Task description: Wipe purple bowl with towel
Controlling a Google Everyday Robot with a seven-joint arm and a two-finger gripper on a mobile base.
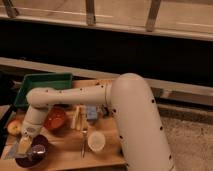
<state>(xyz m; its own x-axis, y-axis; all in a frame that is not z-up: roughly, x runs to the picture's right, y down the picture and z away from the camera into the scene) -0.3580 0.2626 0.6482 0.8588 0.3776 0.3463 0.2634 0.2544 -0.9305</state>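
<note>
The gripper [31,136] hangs low over the near left corner of the tabletop [65,152], right above the purple bowl [26,160], which sits at the near edge. How the jaws stand cannot be told; the wrist hides them. A pale, flat patch [20,147] lies just beside the bowl on its far left, against the gripper's tip. It may be the towel, but its shape is too vague to be sure, and whether it is held or merely lying there is unclear.

As a judgement, the task looks to be at or close to the wiping step: the gripper is at the bowl, not travelling toward it. Nothing shows how much of the bowl has been wiped, so the wiping itself and the retreat should be counted as left to do.

The bowl is round, shallow and dark purple, with a glint inside that suggests a smooth, glossy surface, likely plastic or glazed. The tabletop is light wood with a matt look. Just far and right of the gripper is a red bowl [55,119], also round and shiny. An apple [13,126] lies to the left of the gripper. A green tray [30,82], rectangular with raised walls, sits at the far left. A white cup [96,141] stands to the right, a slim utensil [83,142] beside it. The arm [75,95] is smooth, white and rounded.
</note>
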